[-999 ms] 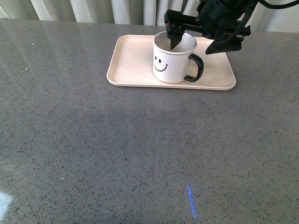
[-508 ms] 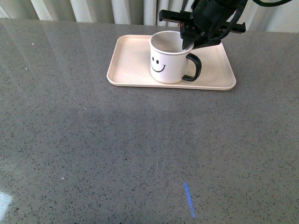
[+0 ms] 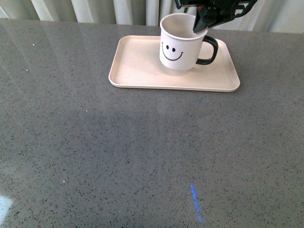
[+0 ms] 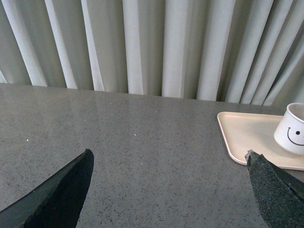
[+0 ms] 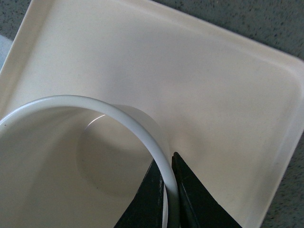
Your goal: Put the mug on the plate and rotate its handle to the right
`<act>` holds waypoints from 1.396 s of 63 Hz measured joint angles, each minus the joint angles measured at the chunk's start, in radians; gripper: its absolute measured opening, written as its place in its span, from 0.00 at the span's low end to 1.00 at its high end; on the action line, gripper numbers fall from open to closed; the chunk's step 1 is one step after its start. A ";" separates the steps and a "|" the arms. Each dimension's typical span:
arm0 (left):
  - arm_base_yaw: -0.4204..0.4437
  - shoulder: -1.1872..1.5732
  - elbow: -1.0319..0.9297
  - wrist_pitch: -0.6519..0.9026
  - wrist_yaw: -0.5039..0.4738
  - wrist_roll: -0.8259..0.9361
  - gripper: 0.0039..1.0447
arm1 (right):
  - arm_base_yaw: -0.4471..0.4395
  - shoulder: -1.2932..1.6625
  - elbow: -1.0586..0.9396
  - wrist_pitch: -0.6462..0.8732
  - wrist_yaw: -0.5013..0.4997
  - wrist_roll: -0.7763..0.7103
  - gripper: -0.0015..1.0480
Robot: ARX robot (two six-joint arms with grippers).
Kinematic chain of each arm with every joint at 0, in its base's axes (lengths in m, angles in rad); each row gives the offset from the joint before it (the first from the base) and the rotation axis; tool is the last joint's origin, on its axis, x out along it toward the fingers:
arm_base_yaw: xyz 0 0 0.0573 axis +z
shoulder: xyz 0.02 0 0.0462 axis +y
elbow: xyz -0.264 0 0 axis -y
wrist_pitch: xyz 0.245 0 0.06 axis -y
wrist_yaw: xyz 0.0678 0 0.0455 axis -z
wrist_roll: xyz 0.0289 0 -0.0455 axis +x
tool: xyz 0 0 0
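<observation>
One mug (image 3: 178, 50) moved up-frame over the plate (image 3: 137, 61).
Your right gripper (image 5: 167, 190) clamped its rim; left gripper (image 4: 169, 161) gaped; handle (image 3: 211, 50) pointed right.

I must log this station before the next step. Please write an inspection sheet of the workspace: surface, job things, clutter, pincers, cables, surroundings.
Surface: grey speckled tabletop, with one small blue light streak near the front.
Job's things: smiley-face mug is over the pink-beige tray; its black handle points right in the front view. Its base is clear of the tray.
Clutter: nothing seen.
Pincers: right pincer is shut on the mug's wall at the rim, one finger inside. Left pincer is open and empty, apart from the tray.
Cables: nothing seen.
Surroundings: pale pleated curtain behind the table.
</observation>
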 joint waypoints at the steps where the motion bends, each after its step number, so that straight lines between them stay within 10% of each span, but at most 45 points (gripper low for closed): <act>1: 0.000 0.000 0.000 0.000 0.000 0.000 0.91 | -0.003 0.003 0.011 -0.006 -0.006 -0.013 0.02; 88: 0.000 0.000 0.000 0.000 0.000 0.000 0.91 | -0.024 0.209 0.317 -0.204 -0.180 -0.433 0.02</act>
